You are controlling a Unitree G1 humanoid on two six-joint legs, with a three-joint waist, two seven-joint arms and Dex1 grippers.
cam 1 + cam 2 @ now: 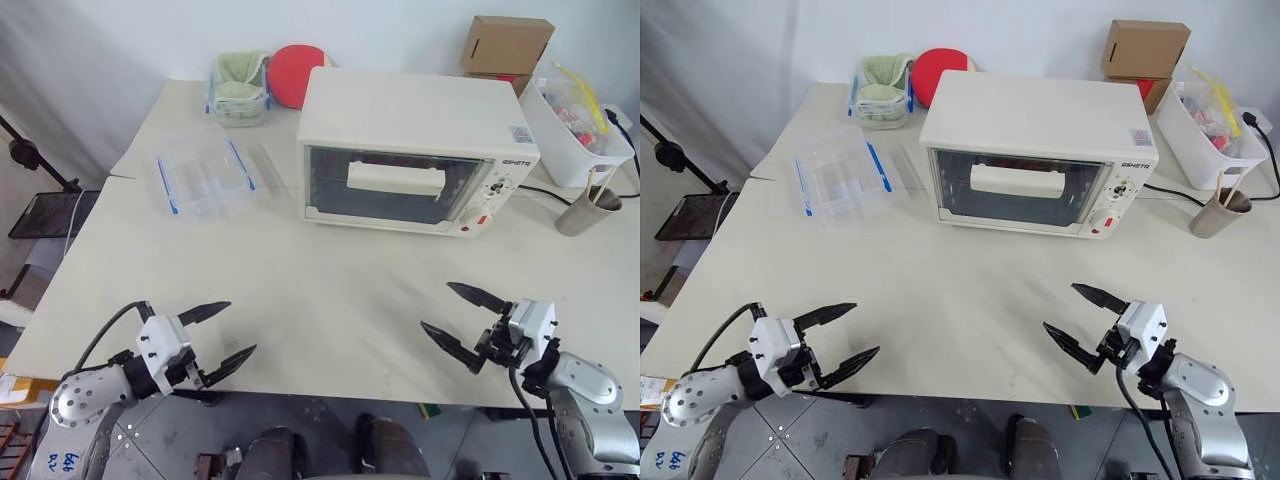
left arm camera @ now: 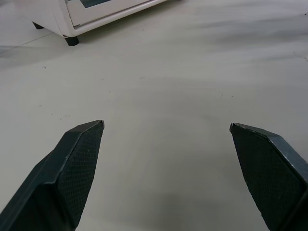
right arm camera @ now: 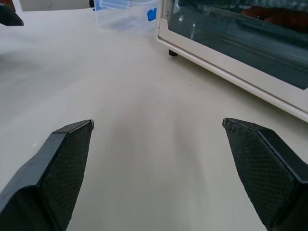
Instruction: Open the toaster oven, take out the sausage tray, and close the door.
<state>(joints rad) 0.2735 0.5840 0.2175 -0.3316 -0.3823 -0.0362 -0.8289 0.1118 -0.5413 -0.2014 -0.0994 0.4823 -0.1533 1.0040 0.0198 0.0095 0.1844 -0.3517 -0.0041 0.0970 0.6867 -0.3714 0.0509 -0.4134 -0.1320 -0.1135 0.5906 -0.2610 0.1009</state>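
Note:
The cream-white toaster oven (image 1: pixel 415 115) stands at the back middle of the white table (image 1: pixel 320 290). Its door (image 1: pixel 390 185), dark glass with a white bar handle (image 1: pixel 396 178), is shut. The sausage tray is hidden; behind the glass in the right wrist view I make out only a reddish-brown shape. My left gripper (image 1: pixel 222 335) hovers open over the table's front left edge, nothing between its fingers. My right gripper (image 1: pixel 463 320) is open too, near the front right edge, pointing inward. Both are well short of the oven.
A clear plastic container with blue clips (image 1: pixel 203 178) lies left of the oven. Behind it are a second container with green cloth (image 1: pixel 238 88) and a red round thing (image 1: pixel 295 72). A cardboard box (image 1: pixel 505 45), a white bin (image 1: pixel 575 125) and a cup of sticks (image 1: pixel 585 210) stand at the right.

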